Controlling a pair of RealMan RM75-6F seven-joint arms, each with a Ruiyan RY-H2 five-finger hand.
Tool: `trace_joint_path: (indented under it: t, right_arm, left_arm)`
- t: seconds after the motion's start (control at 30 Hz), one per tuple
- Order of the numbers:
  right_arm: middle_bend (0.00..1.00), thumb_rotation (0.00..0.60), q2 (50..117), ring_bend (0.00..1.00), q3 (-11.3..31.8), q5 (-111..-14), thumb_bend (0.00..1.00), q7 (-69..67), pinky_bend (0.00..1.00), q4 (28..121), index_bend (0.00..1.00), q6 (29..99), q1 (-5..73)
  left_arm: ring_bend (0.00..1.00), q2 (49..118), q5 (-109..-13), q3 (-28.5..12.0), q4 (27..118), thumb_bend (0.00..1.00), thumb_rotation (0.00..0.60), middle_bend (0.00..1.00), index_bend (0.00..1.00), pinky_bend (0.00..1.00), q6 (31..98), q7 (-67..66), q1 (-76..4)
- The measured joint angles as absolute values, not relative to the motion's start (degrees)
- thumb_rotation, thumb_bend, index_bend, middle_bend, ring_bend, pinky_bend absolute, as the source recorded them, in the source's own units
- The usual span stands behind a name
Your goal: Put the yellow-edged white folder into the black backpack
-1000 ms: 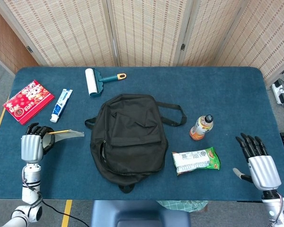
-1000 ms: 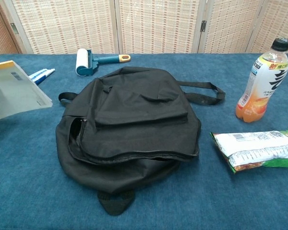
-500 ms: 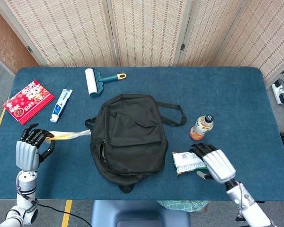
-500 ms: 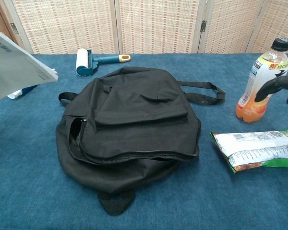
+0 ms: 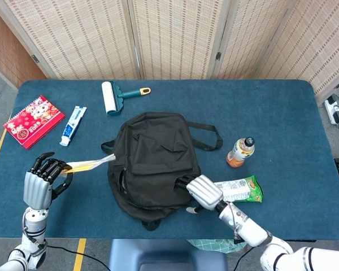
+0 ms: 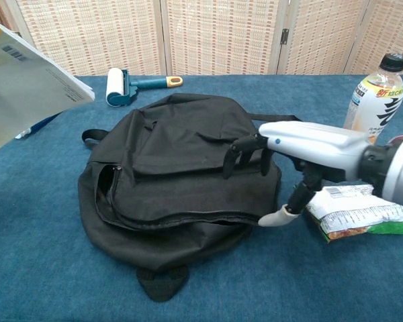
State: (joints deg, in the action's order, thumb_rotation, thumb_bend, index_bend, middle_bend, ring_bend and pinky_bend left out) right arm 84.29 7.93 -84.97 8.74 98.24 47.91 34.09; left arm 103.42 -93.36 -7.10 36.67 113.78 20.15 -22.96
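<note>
The black backpack [image 5: 153, 161] [image 6: 181, 181] lies flat mid-table, its side zip gaping at the left. My left hand [image 5: 42, 179] holds the yellow-edged white folder [image 5: 90, 164] [image 6: 23, 84] in the air, left of the backpack; the folder's free end points toward the bag. The left hand itself is out of the chest view. My right hand [image 5: 196, 191] [image 6: 289, 151] hovers at the backpack's right edge, fingers curled down over the fabric and thumb spread out to the side, holding nothing.
A snack packet [image 5: 240, 189] and an orange drink bottle [image 5: 240, 151] sit right of the backpack, close behind my right arm. A lint roller [image 5: 114, 96], toothpaste tube [image 5: 73, 125] and red notebook [image 5: 34, 121] lie at the back left.
My right hand swept left from the table's right edge, past the snack packet, to the backpack's right side. The left hand lifted the folder and brought it closer to the bag.
</note>
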Motion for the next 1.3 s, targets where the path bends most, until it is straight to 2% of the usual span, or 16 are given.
trace_joint_path:
  t: [0.23, 0.47, 0.57, 0.63, 0.73, 1.0, 1.17, 1.23, 1.3]
  right_arm:
    - [0.29, 0.6, 89.14, 0.27, 9.9, -79.46, 0.15, 10.27, 0.38, 94.34, 0.37, 43.85, 39.19]
    - [0.3, 0.6, 90.19, 0.27, 11.71, -74.21, 0.19, 11.44, 0.38, 92.68, 0.37, 42.16, 42.09]
    - [0.31, 0.6, 90.42, 0.29, 12.29, -71.95, 0.25, 11.98, 0.42, 91.88, 0.39, 41.64, 43.3]
    - [0.33, 0.6, 90.99, 0.32, 12.63, -70.15, 0.34, 12.48, 0.46, 91.02, 0.42, 40.85, 44.44]
    - [0.35, 0.6, 91.82, 0.34, 13.05, -67.3, 0.43, 13.58, 0.48, 89.96, 0.44, 39.62, 46.41]
    - [0.35, 0.6, 90.41, 0.35, 12.9, -62.9, 0.42, 15.18, 0.48, 91.35, 0.46, 39.4, 48.56]
    - [0.35, 0.6, 88.51, 0.35, 12.07, -61.57, 0.42, 15.38, 0.48, 93.09, 0.44, 39.29, 49.37]
    - [0.36, 0.6, 88.39, 0.36, 12.01, -60.97, 0.43, 15.48, 0.5, 93.1, 0.5, 39.86, 49.66]
    - [0.38, 0.6, 88.84, 0.39, 12.02, -60.47, 0.47, 15.79, 0.53, 92.59, 0.6, 40.1, 50.24]
  left_arm:
    - [0.54, 102.92, -93.84, -6.94, 37.21, 0.49, 0.6, 0.65, 0.76, 0.37, 113.78, 19.77, -23.03]
    - [0.54, 102.03, -94.1, -6.96, 38.46, 0.49, 0.6, 0.65, 0.75, 0.38, 113.92, 19.94, -23.03]
    - [0.54, 101.69, -94.39, -6.95, 39.27, 0.49, 0.6, 0.65, 0.75, 0.38, 114.14, 20.17, -23.08]
    - [0.54, 101.52, -94.65, -6.94, 39.77, 0.49, 0.6, 0.64, 0.75, 0.38, 114.24, 20.16, -23.22]
    - [0.54, 101.27, -94.96, -6.91, 40.47, 0.49, 0.6, 0.65, 0.75, 0.38, 114.39, 19.99, -23.33]
    - [0.54, 100.7, -95.49, -6.77, 42.24, 0.49, 0.6, 0.65, 0.75, 0.38, 114.78, 19.52, -23.04]
    - [0.54, 100.45, -95.9, -6.75, 43.09, 0.49, 0.6, 0.64, 0.75, 0.38, 114.88, 18.99, -23.06]
    - [0.54, 100.39, -96.04, -6.85, 43.29, 0.49, 0.6, 0.64, 0.75, 0.38, 114.95, 18.89, -23.16]
    - [0.54, 100.4, -96.09, -6.93, 43.32, 0.49, 0.6, 0.64, 0.75, 0.38, 114.89, 18.82, -23.27]
